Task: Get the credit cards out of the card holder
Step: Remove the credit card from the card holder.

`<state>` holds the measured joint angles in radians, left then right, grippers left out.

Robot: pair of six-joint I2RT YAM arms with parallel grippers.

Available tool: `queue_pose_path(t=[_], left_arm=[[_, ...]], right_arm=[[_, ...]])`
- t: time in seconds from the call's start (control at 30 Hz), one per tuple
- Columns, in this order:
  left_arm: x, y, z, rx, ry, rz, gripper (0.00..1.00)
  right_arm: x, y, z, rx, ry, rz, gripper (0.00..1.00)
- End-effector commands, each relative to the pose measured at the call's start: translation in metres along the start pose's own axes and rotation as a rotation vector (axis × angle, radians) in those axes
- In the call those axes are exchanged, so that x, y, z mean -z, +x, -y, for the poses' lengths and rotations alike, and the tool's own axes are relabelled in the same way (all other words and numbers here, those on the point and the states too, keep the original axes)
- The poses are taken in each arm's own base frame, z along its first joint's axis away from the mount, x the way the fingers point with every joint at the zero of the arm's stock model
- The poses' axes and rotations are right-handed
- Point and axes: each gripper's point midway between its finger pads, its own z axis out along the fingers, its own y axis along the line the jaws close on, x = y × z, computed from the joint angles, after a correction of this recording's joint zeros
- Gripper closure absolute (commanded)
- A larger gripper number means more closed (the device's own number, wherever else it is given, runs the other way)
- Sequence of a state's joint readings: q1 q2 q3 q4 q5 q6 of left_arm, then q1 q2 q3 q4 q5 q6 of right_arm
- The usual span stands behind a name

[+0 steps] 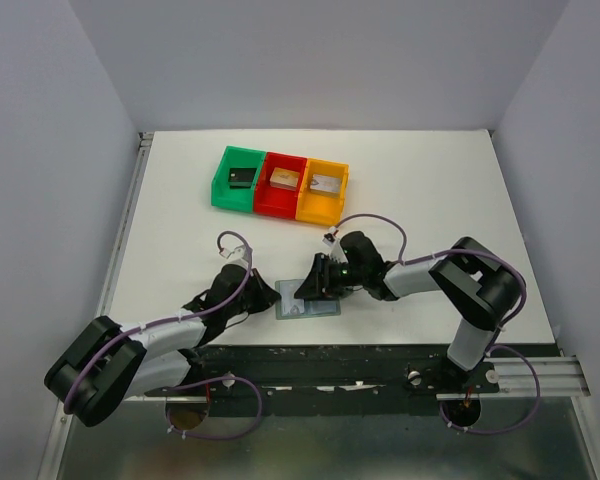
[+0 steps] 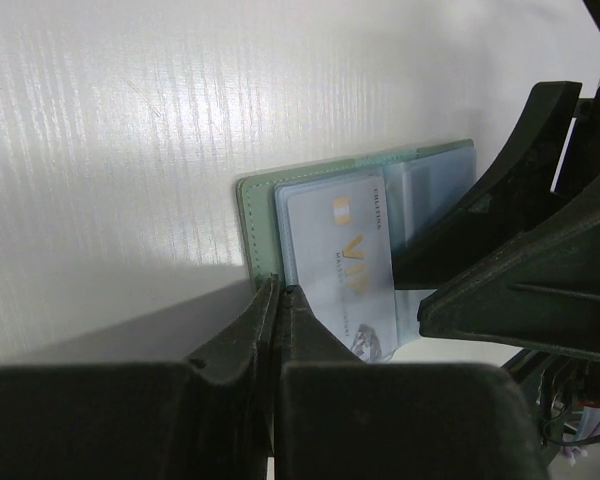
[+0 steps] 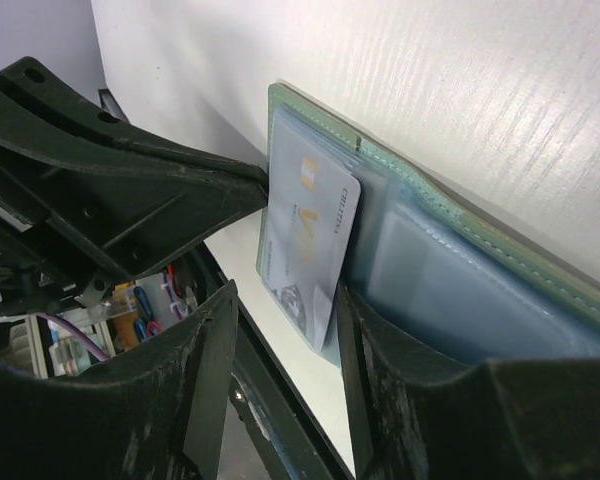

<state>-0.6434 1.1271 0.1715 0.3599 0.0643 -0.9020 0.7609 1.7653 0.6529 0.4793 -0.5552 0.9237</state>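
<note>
The grey-green card holder (image 1: 308, 311) lies open on the table by the front edge, its pale blue-grey pockets (image 3: 460, 290) facing up. A silvery credit card (image 2: 342, 262) with gold lettering sticks halfway out of one pocket. My left gripper (image 2: 278, 290) is shut on the holder's green edge, right beside that card. Coming from the other side, my right gripper (image 3: 285, 295) stands open. The silvery card's (image 3: 308, 235) free corner hangs between its fingers, close to the right finger (image 3: 380, 350), which rests on the pockets. Any other cards are hidden in the pockets.
At the back of the table stand a green bin (image 1: 238, 180), a red bin (image 1: 283, 184) and an orange bin (image 1: 323, 190) in a row, each with a small block inside. The two grippers (image 1: 268, 297) (image 1: 313, 285) nearly meet over the holder. The table's front rail (image 1: 380, 362) runs just in front of it.
</note>
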Motion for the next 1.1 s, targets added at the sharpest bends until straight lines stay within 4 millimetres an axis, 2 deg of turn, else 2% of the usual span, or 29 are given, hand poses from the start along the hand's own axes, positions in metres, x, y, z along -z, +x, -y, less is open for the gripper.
queue_pose_path(t=[0.0,0.27,0.5,0.77,1.07], left_arm=[[0.003,0.021,-0.020,0.001,-0.051,-0.058,0.92],[0.008,0.014,-0.015,-0.005,-0.044,-0.034,0.77],[0.014,0.005,-0.013,-0.026,-0.045,0.003,0.73],[0.017,0.005,-0.015,-0.023,-0.052,0.013,0.73],[0.013,0.009,-0.021,-0.022,-0.075,-0.009,0.87]], right_arm=[[-0.003,-0.001,0.000,-0.018,-0.044,0.003,0.48],[-0.004,-0.002,0.002,-0.030,-0.047,0.002,0.48],[-0.004,-0.002,0.002,-0.027,-0.050,-0.002,0.48],[-0.005,-0.001,0.001,-0.025,-0.054,-0.010,0.48],[-0.005,-0.001,-0.004,-0.014,-0.077,-0.020,0.48]])
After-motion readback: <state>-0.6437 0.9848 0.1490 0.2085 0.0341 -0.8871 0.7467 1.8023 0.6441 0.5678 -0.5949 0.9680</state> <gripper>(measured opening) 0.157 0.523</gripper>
